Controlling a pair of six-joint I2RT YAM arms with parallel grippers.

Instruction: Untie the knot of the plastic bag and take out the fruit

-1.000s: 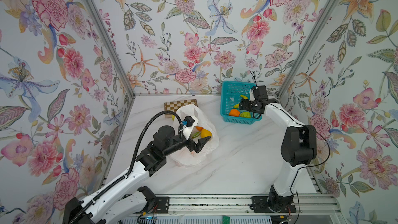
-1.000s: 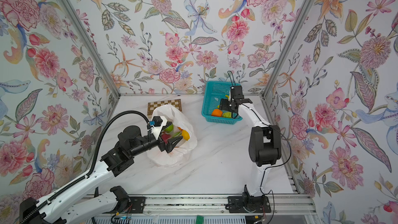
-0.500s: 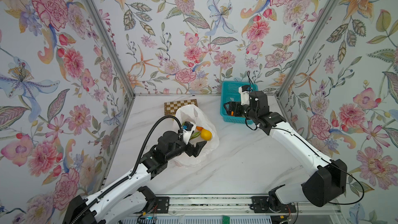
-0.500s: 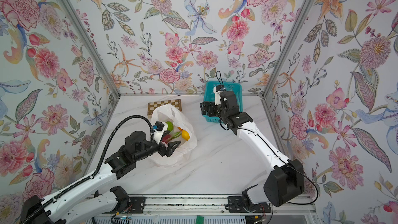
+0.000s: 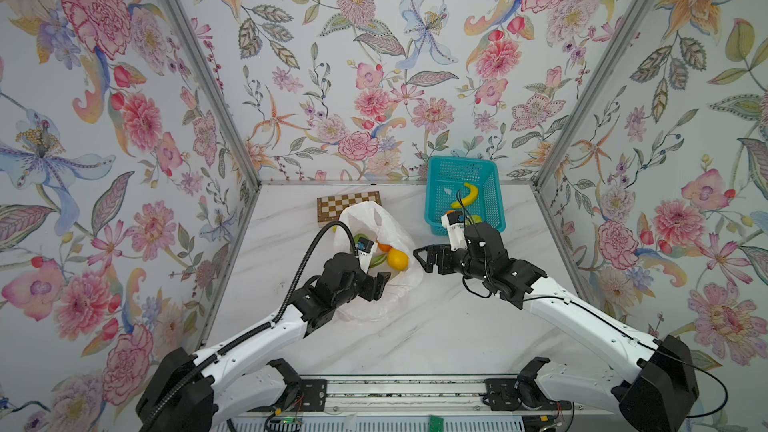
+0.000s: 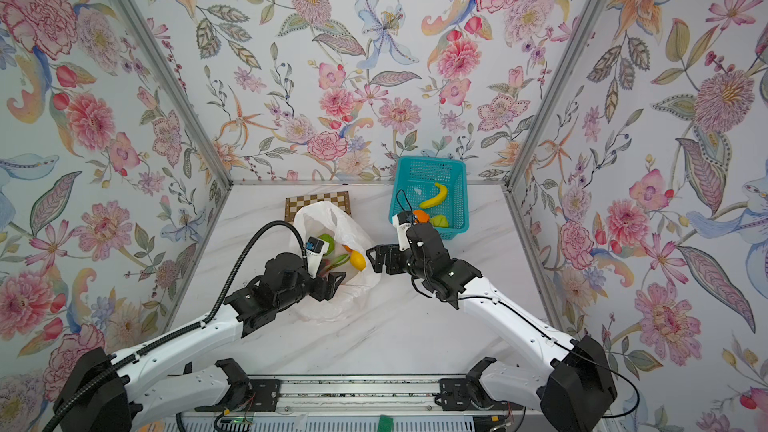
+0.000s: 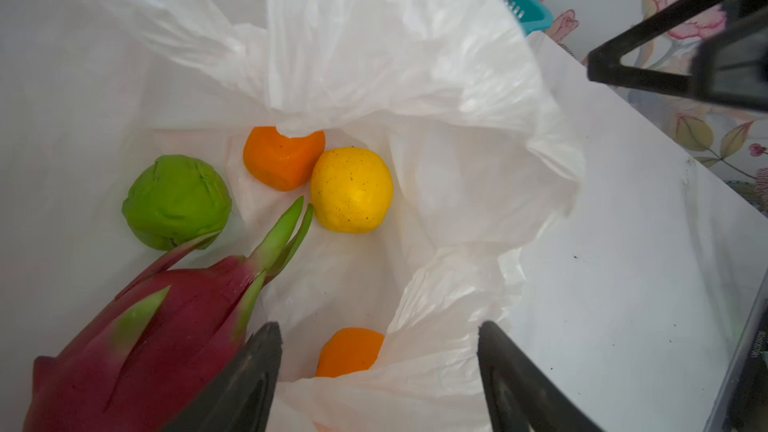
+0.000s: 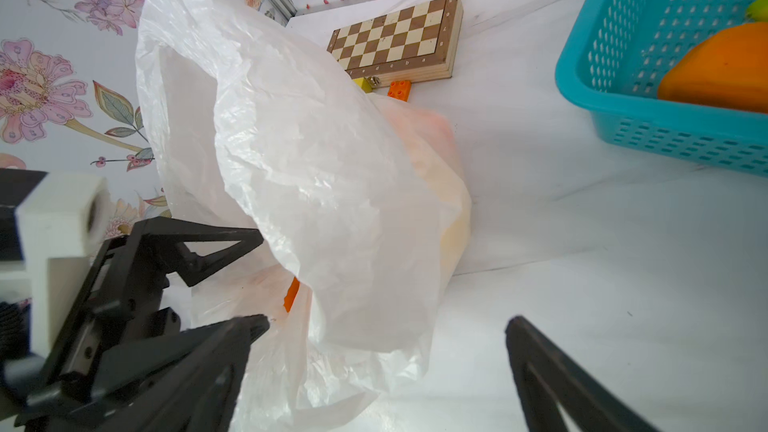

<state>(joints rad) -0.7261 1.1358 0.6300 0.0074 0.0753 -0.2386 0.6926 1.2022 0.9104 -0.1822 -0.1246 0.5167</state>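
While the bag (image 5: 374, 218) sits mouth-open on the table (image 5: 436, 326), the fruit is split between it and the basket (image 5: 461, 168); bag (image 6: 328, 218) is slumped in both top views, rim flared up at the back; inside the bag, per left wrist view: dragon fruit (image 7: 145, 326) at the near side, green fruit (image 7: 176, 201) just past it, orange (image 7: 282, 160) touching the apple (image 7: 351, 191) deeper in, second orange (image 7: 349, 351) half under the near rim fold; left claw (image 5: 384, 282) is over the bag's near-left edge, pointing into the mouth; jaws apart, nothing clamped; one finger (image 7: 245, 380) is beside the dragon fruit, contact unclear; the other finger (image 7: 511, 380) is at the outer side of the bag's rim; second orange and rim fold lie between them; right claw (image 5: 417, 258) hangs just right of the bag, pointed at it; jaws wide apart, empty; right wrist view has the bag's side wall ahead of its fingers (image 8: 208, 359), can't tell if they touch; basket stands right of the bag and further back, well apart from it; it holds a banana (image 5: 469, 195), third orange (image 6: 420, 216), second green fruit (image 6: 440, 221); chessboard (image 5: 349, 206) lies directly behind the bag, partly hidden by it; two small blocks (image 8: 399, 89) sit between board and bag.
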